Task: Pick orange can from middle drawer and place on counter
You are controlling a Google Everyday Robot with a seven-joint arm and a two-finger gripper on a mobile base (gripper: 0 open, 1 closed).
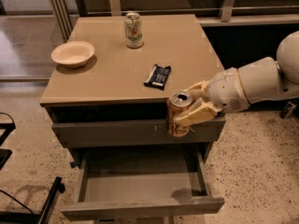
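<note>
Apparently fingers (197,117) grip orange can (178,115) beside counter (112,71)

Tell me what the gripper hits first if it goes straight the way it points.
Probably the open drawer below: the gripper, shut on the orange can, points sideways and down along the drawer front; depth is unclear.

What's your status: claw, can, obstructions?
Claw shut on orange can, upright, at front edge of counter, not yet on top. Middle drawer open. Dark snack packet lies just behind that edge.
</note>
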